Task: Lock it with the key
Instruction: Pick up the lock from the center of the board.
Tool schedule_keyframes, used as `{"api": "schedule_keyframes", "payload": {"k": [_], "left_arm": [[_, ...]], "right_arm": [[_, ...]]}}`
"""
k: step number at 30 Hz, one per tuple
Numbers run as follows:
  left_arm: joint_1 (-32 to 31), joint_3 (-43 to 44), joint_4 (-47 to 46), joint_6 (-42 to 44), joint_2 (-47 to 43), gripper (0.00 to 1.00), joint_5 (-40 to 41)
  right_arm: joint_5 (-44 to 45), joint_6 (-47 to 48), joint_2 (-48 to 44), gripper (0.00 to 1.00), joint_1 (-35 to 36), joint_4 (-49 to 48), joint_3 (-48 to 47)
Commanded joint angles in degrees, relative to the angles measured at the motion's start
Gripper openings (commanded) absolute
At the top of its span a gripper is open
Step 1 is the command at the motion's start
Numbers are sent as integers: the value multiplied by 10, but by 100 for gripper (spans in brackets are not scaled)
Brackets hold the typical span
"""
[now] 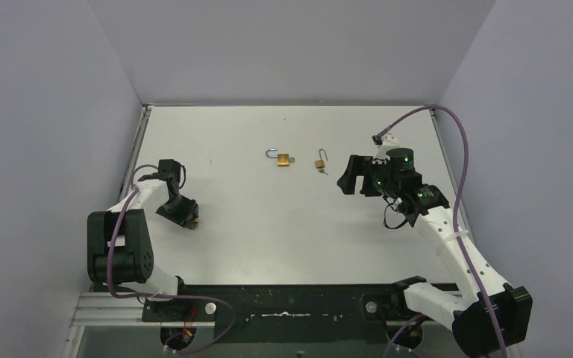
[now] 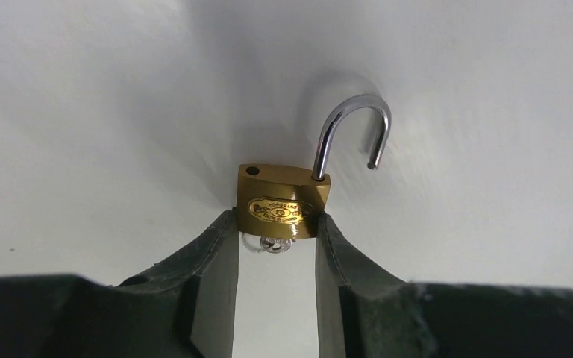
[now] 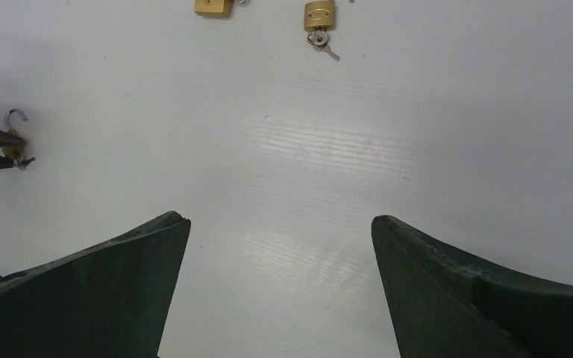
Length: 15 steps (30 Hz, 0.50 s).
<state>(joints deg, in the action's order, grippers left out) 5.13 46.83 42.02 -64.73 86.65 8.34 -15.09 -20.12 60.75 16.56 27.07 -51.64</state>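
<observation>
In the top view, the left gripper point(image 1: 187, 216) is sitting low over the left side of the desk point(image 1: 268, 239) with a brass padlock point(image 1: 195, 221) at its tip. A second padlock point(image 1: 283, 158) and a third padlock point(image 1: 320, 162) are lying well apart from it, and the right gripper point(image 1: 347, 177) is hovering near them.

In the left wrist view, both fingers point(image 2: 216, 253) are pinching the brass padlock's body. Its shackle point(image 2: 351, 127) is standing open (one end free), and the key point(image 2: 272, 244) is sticking out underneath.

In the right wrist view, the right gripper is spreading wide, holding nothing.
</observation>
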Motion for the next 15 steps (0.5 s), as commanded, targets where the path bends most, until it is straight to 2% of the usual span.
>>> {"api": "schedule_keyframes", "payload": {"k": [1, 6, 10, 15], "left_arm": [[-62, 94, -43, 156, -3, 0, -77], [-88, 148, -58, 257, -16, 0, -186], [-133, 191, -25, 366, -14, 0, -242], [-207, 197, -51, 488, -43, 0, -337]], "right_arm": [[-19, 4, -11, 100, 1, -22, -11], [-26, 6, -10, 100, 4, -21, -20], [-39, 8, -9, 100, 6, -22, -27], [-166, -14, 31, 100, 25, -72, -46]]}}
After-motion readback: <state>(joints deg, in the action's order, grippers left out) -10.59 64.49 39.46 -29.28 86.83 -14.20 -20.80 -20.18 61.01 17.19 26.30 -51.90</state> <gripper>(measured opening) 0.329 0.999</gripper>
